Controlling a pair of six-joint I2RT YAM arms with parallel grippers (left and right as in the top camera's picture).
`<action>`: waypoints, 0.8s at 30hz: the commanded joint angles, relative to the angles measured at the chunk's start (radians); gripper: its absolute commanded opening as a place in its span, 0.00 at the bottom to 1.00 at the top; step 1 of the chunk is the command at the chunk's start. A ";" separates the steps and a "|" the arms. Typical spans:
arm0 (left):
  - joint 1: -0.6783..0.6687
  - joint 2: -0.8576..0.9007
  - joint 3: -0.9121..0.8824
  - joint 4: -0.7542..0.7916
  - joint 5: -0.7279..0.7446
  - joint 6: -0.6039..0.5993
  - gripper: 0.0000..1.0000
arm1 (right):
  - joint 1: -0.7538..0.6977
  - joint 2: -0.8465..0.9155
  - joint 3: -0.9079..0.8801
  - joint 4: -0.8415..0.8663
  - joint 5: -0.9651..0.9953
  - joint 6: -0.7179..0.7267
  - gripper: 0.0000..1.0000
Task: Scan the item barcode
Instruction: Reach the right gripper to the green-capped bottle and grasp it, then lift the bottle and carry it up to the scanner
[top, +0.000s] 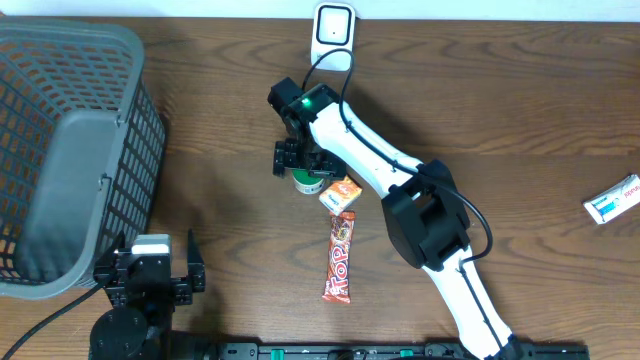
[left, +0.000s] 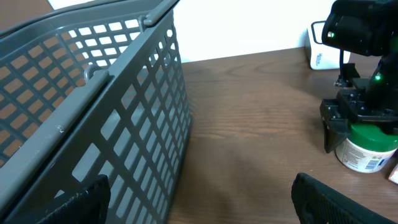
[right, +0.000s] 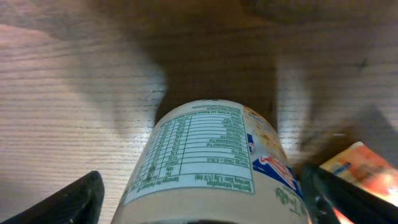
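A white jar (top: 305, 181) with a green lid stands upright on the table, near the middle. My right gripper (top: 300, 160) hangs over it, open, with one finger on each side of the jar. In the right wrist view the jar's printed nutrition label (right: 205, 155) fills the space between the fingers of my right gripper (right: 202, 193), and a gap shows on the left side. From the left wrist view the jar (left: 367, 146) sits under the right gripper. The white scanner (top: 333, 25) stands at the table's far edge. My left gripper (top: 150, 285) rests open at the front left, holding nothing.
A grey mesh basket (top: 60, 150) fills the left side, close beside my left gripper (left: 202, 193). An orange packet (top: 342, 193) lies against the jar and a long candy bar (top: 340, 258) lies in front of it. A small white box (top: 612, 198) sits at the far right.
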 joint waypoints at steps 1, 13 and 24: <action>0.004 -0.005 -0.002 0.003 0.006 -0.009 0.92 | 0.003 -0.008 0.014 0.002 0.027 -0.016 0.90; 0.004 -0.005 -0.002 0.003 0.006 -0.009 0.92 | 0.019 -0.008 0.014 -0.041 0.021 -0.077 0.62; 0.004 -0.005 -0.002 0.003 0.006 -0.009 0.92 | 0.041 -0.008 0.010 -0.056 0.031 -0.088 0.80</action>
